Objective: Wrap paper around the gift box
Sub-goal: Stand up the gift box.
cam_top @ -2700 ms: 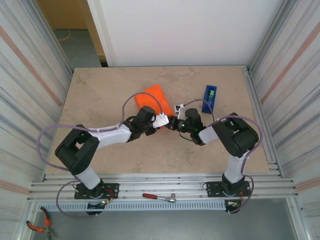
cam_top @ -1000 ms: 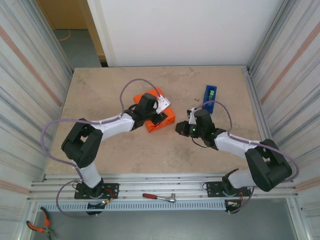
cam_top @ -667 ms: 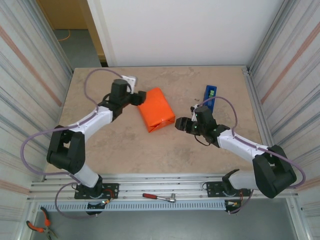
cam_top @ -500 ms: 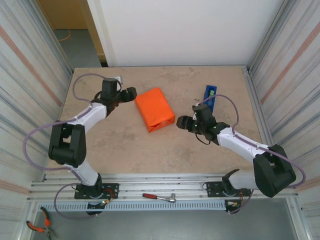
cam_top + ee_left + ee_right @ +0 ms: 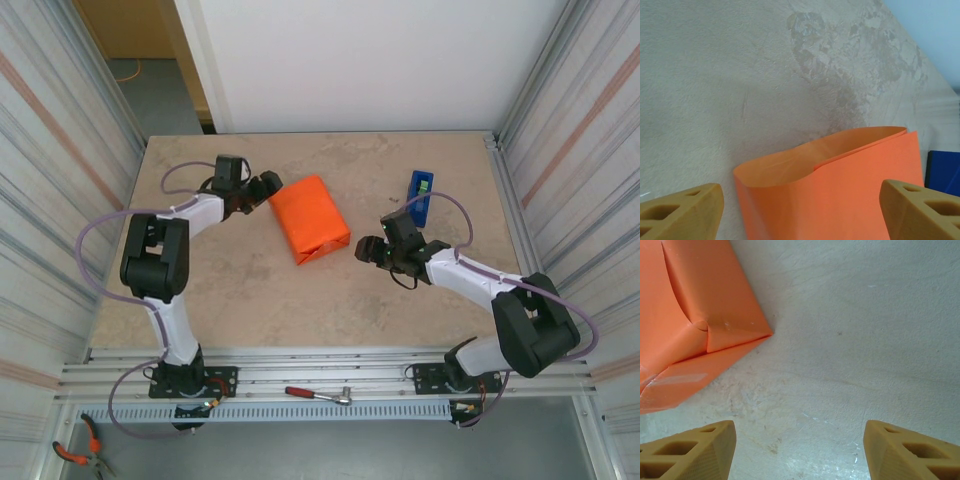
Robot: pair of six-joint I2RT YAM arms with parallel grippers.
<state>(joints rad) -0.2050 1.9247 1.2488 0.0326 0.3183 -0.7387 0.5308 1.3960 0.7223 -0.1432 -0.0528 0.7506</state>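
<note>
Moved: both arms have opened their jaws wider and moved apart beside the parcel, which lay between them earlier and still rests on the bench (image 5: pixel 200 290).
Left end effector (image 5: pixel 266 186): jaws apart, empty, just beside the parcel's far-left end and facing it.
Right end effector (image 5: pixel 363 249): jaws apart, empty, near the parcel's near-right end, not touching.
Paper (image 5: pixel 311 230): orange, folded into a flat slanted bundle mid-bench, well left of the blue tape dispenser (image 5: pixel 420 196).
Gift box: I judge it lies inside that bundle, covered all round.
Far end (image 5: pixel 840 170): unsealed; the sheet loops loosely with one edge overlapping the other.
Near end (image 5: pixel 715 332): folded to a point, with a pale strip of tape (image 5: pixel 684 378) across the lower flap.
Handling: light, I expect; the paper is thin, smooth and easily creased or torn, stiff only where the box backs it.
Where to hold: pinch the loose flap at the far end near its edge, and press down over the box rather than on hollow paper.
</note>
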